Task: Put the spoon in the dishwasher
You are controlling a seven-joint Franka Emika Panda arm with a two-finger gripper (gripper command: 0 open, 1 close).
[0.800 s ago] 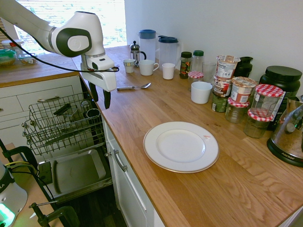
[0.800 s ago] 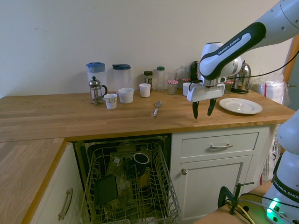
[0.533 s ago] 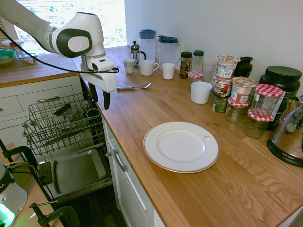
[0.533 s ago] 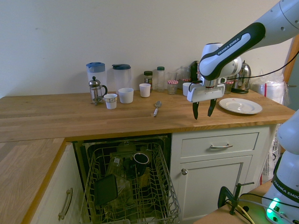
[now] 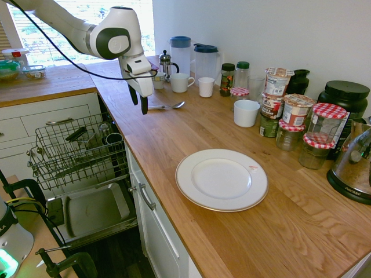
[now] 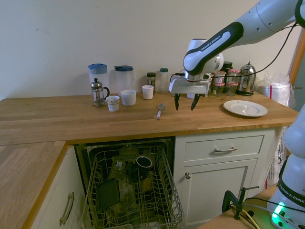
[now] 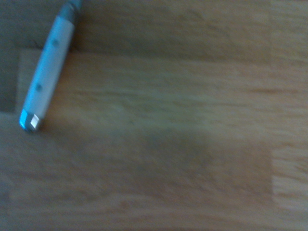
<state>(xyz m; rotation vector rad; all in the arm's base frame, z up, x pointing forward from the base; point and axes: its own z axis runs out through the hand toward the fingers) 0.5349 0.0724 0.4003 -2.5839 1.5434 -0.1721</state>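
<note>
Above the wooden counter (image 6: 71,119) the gripper (image 6: 185,102) hangs with jaws spread, holding nothing, just beside the spoon (image 6: 159,111) lying flat there. Below, the dishwasher (image 6: 131,191) stands open, rack out.

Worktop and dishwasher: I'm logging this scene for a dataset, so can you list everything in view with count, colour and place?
spoon: 1, silver, lying on the worktop near the cups
dishwasher: 1, open, grey wire rack pulled out under the counter
plate: 1, white, on the worktop near its front edge
jugs: 2, clear with blue lids, by the wall
French press: 1, glass and metal, in front of the jugs
cups: 4, white, on the worktop
jars and tubs: a cluster, some with red checked lids, by the wall
kettle: 1, steel, far end of the worktop
gripper: 1, black fingers, open, above the worktop beside the spoon
</note>
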